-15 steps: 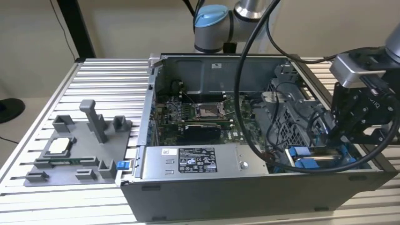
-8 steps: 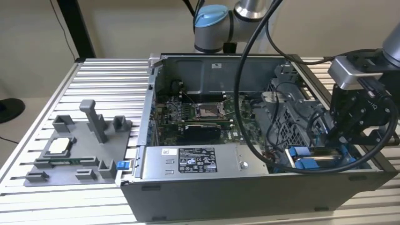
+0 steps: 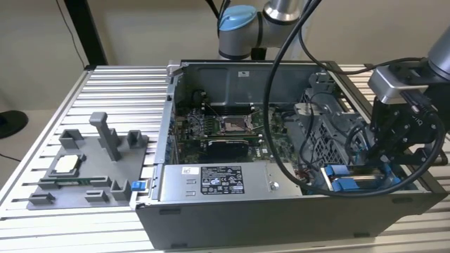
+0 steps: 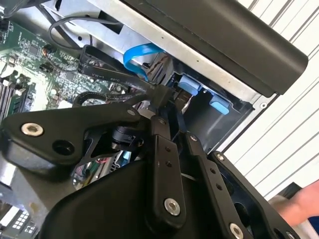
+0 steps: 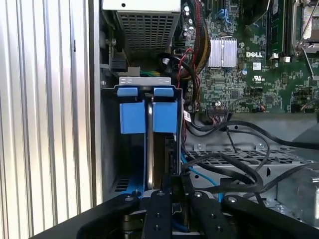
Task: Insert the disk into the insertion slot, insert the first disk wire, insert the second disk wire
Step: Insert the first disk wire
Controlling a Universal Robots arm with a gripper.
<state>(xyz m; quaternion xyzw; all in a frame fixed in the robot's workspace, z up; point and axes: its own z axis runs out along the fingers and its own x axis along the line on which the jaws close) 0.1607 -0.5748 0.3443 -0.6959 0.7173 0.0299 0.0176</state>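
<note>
The disk (image 3: pixel 346 184) sits in the insertion slot (image 5: pixel 110 134), lower right of the exterior view; the gripper (image 5: pixel 172 185), jaws closed on a black wire (image 4: pixel 114 69), apparently aims its plug there.

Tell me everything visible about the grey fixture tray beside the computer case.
The grey fixture tray lies flat on the ribbed metal table, at the exterior view's left of the open computer case. Matte plastic by its look, it bears one tall upright post and low blocks. A small silver square part rests in one recess.
</note>
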